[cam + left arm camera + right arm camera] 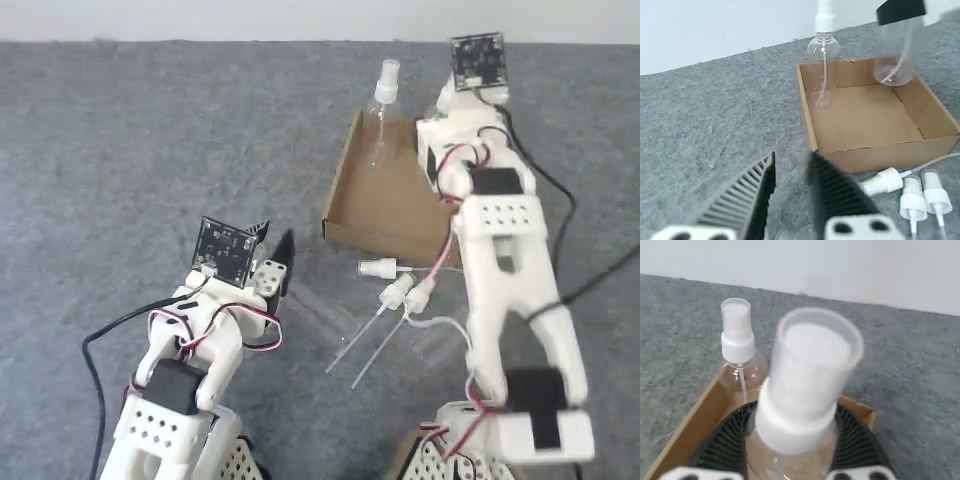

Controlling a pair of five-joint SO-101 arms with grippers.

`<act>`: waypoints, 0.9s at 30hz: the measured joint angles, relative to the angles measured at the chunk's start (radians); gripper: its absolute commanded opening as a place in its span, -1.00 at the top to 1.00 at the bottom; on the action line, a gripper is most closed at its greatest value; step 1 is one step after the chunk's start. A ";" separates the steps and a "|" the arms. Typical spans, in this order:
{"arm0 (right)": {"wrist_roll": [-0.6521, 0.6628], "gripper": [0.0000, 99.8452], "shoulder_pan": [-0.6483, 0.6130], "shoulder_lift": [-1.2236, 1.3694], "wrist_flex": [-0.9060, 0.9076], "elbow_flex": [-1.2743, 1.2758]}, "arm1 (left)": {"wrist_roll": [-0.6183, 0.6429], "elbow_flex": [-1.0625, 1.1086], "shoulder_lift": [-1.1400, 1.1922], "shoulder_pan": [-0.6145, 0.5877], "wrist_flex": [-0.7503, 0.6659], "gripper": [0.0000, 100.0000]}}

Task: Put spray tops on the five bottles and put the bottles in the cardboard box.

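The right claw (795, 420) is clamped around the shoulders of a clear bottle (801, 375), 1 black ridged finger on each side. This bottle already wears a white spray top. In the left wrist view the held bottle (894, 55) hangs upright inside the cardboard box (812, 125), close to its far wall. Whether its base touches the box floor, I cannot tell.

A second bottle (383, 110), also clear and capped with a white spray top, stands upright in the box's far corner, the one farther from the right arm. The 2 bottles are near each other but apart. The box (345, 190) is shallow and open-topped, and it sits on the grey worktop (150, 130) in front of the right arm.

3 loose spray tops (397, 290) lie on the worktop just outside the near wall of the box, side by side. The thin tubes of 2 of them trail away from the box. In the left wrist view these same tops (912, 197) lie near the box's front wall.

The left claw (790, 190) hangs over bare worktop, in front of the box and well apart from it. Its 2 fingers are spread apart with nothing between them.
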 measured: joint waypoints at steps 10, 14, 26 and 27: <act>0.000 0.99 0.038 0.265 -0.124 -0.140 | 0.000 0.000 0.000 -0.028 0.000 0.51; 0.000 0.99 0.037 0.344 -0.172 -0.164 | 0.000 0.000 0.000 -0.028 0.000 0.63; -0.054 0.99 0.040 0.456 -0.292 -0.169 | 0.000 0.000 0.000 -0.028 0.000 0.64; -0.054 0.99 0.040 0.463 -0.302 -0.169 | 0.000 0.000 0.000 -0.028 0.000 0.64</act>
